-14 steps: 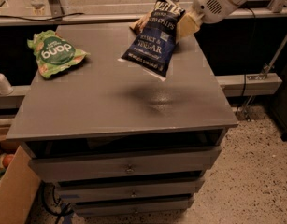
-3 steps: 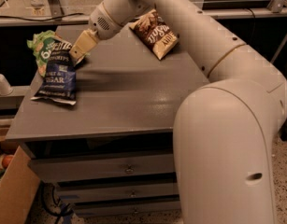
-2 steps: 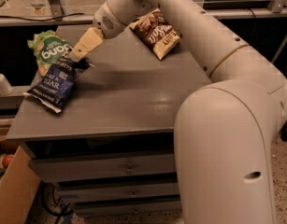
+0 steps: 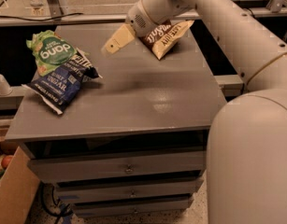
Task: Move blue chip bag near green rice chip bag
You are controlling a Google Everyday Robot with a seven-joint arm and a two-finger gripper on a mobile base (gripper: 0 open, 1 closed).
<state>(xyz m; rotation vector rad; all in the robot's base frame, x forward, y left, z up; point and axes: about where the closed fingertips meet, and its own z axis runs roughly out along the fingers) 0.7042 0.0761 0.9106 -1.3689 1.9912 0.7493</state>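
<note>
Blue chip bag (image 4: 63, 80) lies flat at the table's (image 4: 147, 101) left edge, top end touching the green rice chip bag (image 4: 52, 50), so placement looks done imo. My gripper (image 4: 110, 45) hangs over mid-table, empty & off the bag; can't tell if jaws are spread or pressed together. Best exit: lift straight up, w/o brushing the brown bag (image 4: 164, 36) by my wrist

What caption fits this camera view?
Blue chip bag lies against green rice chip bag on the grey cabinet; pincer hovers apart, near brown bag.

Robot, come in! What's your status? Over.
End effector above tabletop, holding nothing. Blue chip bag lies touching green rice chip bag. Brown bag apart, no obstacle.
</note>
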